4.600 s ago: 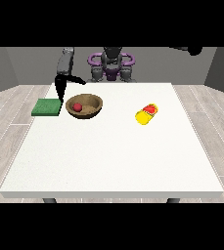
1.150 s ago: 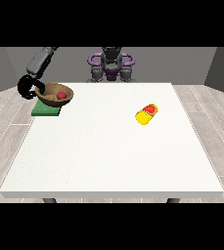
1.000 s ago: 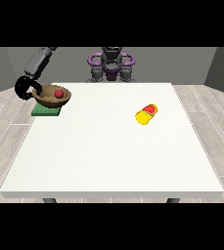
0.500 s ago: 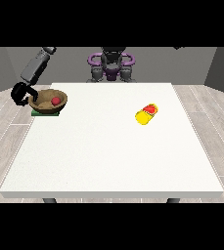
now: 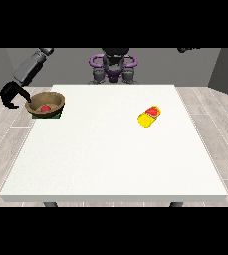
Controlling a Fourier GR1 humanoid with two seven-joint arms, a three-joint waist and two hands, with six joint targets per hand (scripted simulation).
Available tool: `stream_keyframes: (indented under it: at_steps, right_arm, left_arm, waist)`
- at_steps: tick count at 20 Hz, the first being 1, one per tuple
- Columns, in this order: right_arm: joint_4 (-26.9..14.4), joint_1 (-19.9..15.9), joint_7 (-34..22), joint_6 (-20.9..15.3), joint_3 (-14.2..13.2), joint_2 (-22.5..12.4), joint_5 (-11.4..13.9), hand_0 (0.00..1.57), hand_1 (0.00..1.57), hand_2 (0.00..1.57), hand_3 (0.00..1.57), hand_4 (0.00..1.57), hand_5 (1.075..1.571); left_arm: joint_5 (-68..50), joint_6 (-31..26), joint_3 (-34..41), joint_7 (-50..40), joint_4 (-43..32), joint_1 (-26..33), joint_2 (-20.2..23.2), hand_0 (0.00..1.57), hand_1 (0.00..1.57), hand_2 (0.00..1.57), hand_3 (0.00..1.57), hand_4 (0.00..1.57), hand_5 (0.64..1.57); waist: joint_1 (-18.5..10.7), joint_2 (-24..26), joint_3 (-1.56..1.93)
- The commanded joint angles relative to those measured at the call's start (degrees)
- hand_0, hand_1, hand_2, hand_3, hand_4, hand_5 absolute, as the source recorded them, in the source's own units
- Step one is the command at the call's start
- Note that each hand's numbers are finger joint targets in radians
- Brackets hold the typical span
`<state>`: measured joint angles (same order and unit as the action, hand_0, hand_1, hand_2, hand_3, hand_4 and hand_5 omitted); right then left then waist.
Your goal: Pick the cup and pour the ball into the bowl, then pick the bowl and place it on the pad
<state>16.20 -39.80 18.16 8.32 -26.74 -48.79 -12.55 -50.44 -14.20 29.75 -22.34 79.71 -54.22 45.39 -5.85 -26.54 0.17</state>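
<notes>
Now bowl on pad, hand at view's left just beside, fingers curled, empty.

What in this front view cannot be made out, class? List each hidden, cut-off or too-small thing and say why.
- Pad: the bowl on top covers most of it; only green edges show.
- Hand at the view's right: cut off by the picture's top, fingers unseen.
- Hand at the view's left: too small to tell whether it touches the bowl.
- Cup: lying on its side; its inside is too small to judge.
</notes>
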Motion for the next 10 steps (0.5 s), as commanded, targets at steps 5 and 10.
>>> stream_keyframes:
  at_steps: [5,10]
  right_arm:
    - [-0.8,-2.5,-0.5,2.0,-1.7,-2.0,-1.6,0.38,0.38,0.30,0.21,0.00,1.432]
    - [3.3,-5.2,-9.3,9.0,0.4,-3.2,-2.1,0.38,0.38,0.12,0.41,0.31,1.374]
  left_arm:
    - [-3.5,3.1,1.1,-2.3,5.1,2.6,0.1,0.00,0.00,0.00,0.00,0.00,1.566]
    - [0.7,-1.7,-1.2,2.5,-4.3,7.6,-4.1,0.00,0.00,0.00,0.00,0.00,1.566]
  waist:
    - [1.2,-0.5,-0.01]
    - [3.0,10.7,-0.30]
